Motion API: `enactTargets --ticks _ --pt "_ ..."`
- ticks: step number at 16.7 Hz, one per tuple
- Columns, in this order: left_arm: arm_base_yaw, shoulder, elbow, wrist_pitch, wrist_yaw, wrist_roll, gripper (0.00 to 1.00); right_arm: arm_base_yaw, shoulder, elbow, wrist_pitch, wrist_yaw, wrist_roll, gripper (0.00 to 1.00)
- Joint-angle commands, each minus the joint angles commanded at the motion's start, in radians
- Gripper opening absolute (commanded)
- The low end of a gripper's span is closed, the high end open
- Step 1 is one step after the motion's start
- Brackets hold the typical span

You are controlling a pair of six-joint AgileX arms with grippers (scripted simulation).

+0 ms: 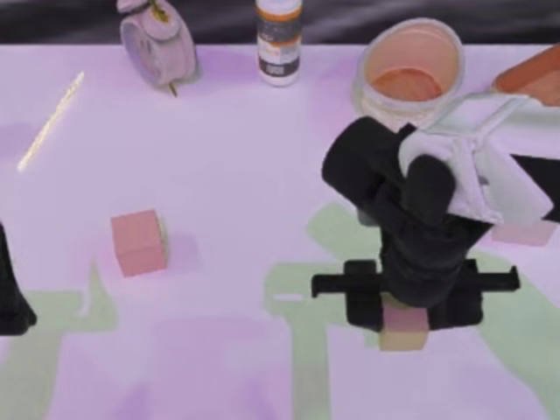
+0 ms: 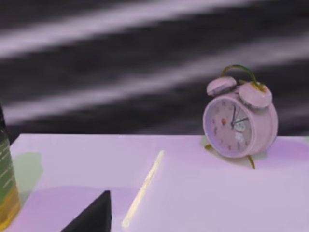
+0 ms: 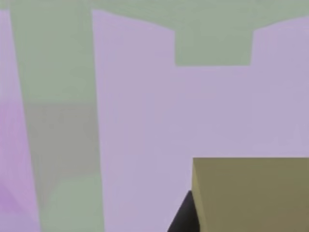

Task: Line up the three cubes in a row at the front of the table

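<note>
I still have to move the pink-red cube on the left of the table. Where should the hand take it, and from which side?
Judging from the top view, come straight down on the pink-red cube and close on two opposite flat side faces. It sits slightly rotated on the table, so turn the hand to match. Nothing crowds it.

The bench (image 1: 236,175) is pale lilac-white with greenish shadow patches and a dark edge at 12 o'clock. The mid-sized cube (image 1: 138,242) at 9 o'clock is pink-red. The small cube (image 1: 404,329) at 5 o'clock is tan-yellow, and the black right pincer (image 1: 411,302) stands over it. The alarm clock (image 1: 157,39) is pink with a white face. The bottle (image 1: 279,39) is white with an orange band and a dark label. The cup (image 1: 409,70) is cream outside, orange inside. The thin stick (image 1: 51,121) is pale yellow.
</note>
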Motion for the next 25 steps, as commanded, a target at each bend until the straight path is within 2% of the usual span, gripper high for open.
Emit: enactTargets --ticks 4,11,16,25 --pt "0.000 0.000 0.000 0.000 0.000 0.000 1.00 -0.004 0.011 -0.009 0.015 -0.001 0.000 0.00" --pt "0.000 0.000 0.000 0.000 0.000 0.000 1.00 0.000 0.111 -0.142 0.256 0.000 0.003 0.00" --pt "0.000 0.000 0.000 0.000 0.000 0.000 1.00 0.001 0.119 -0.152 0.271 0.001 0.003 0.00" --pt "0.000 0.000 0.000 0.000 0.000 0.000 1.00 0.001 0.119 -0.152 0.271 0.001 0.003 0.68"
